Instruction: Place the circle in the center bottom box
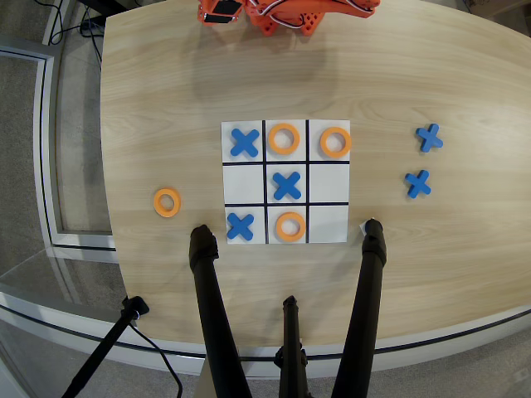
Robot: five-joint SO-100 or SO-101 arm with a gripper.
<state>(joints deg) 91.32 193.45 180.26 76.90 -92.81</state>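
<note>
At the top edge of the overhead view only a piece of the orange arm (286,12) shows, and its fingers lie right at that edge, so I cannot tell whether they are spread or clenched. Nothing of the arm reaches over the board.

Nearest that arm, on the light wood tabletop (166,99), lies the white 3x3 board (245,184) with black lines. The center bottom box (284,124) is the middle cell of the row farthest from the arm, and the circle (284,152) lies flat inside it, clear of the lines and well apart from the arm.

Beside it in the same row, a blue X piece (244,142) fills the cell to the left of the view and the cell to the right is empty. A second blue X (286,185) sits in the board's middle cell. In the row nearest the arm, a third blue X (240,225) lies in the left cell and orange rings (289,238) in the middle and right ones.

Off the board, a spare orange ring (167,213) rests on the tabletop to the left, and two blue X pieces (429,137) (417,183) rest to the right. Black tripod legs (211,315) stand on the tabletop's near edge.
</note>
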